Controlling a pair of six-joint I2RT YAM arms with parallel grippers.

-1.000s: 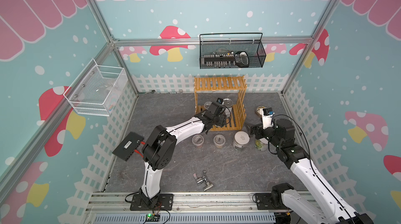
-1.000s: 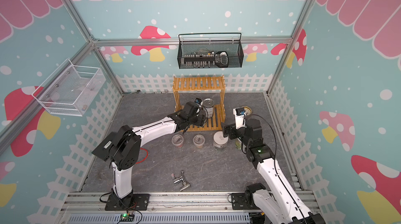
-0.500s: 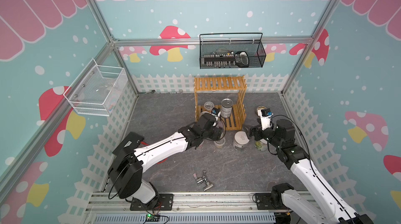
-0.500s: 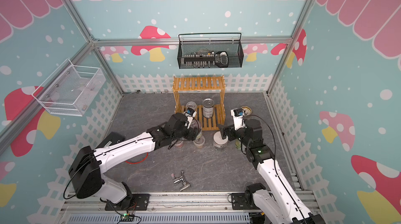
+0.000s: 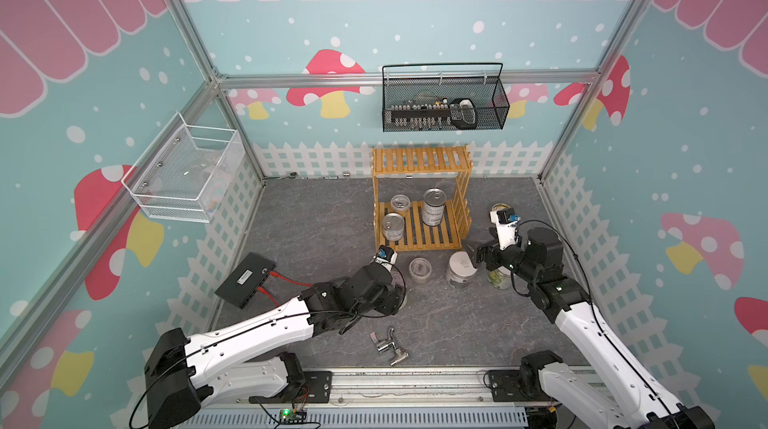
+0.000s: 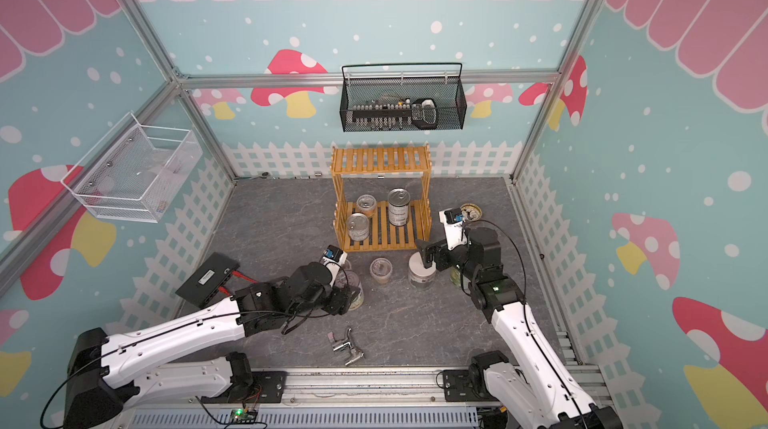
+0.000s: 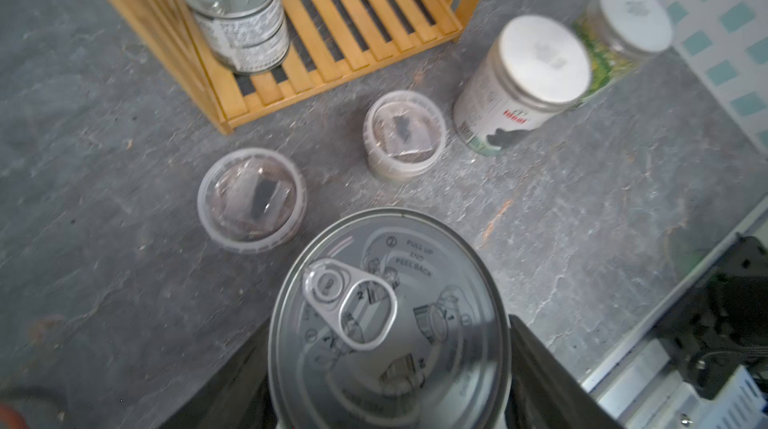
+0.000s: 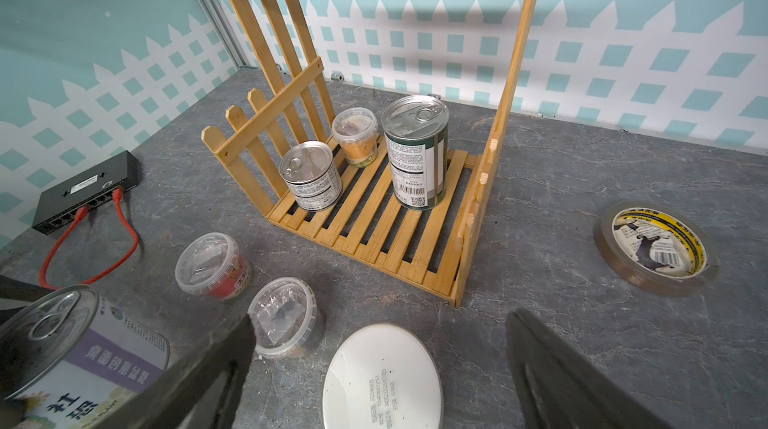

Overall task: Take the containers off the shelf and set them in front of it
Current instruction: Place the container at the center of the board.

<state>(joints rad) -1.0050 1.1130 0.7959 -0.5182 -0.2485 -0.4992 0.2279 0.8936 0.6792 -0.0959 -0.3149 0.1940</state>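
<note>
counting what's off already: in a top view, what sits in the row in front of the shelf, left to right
tub → tub → white jar → green jar

Bright, even light; soft shadows; white-lidded jars (image 7: 540, 61) blurred in left wrist view.

On shelf (image 8: 374, 240) lower tier: short tin (image 8: 309, 177) front left, small tub (image 8: 355, 136) behind it, tall tin (image 8: 415, 152) right
Before shelf, left to right: first tub (image 8: 212, 265), second tub (image 8: 286, 317), first jar (image 8: 382, 377), second jar (image 7: 623, 24)
Right of shelf: tape roll (image 8: 656, 248)
Farther forward: faucet (image 5: 388, 346)
</note>
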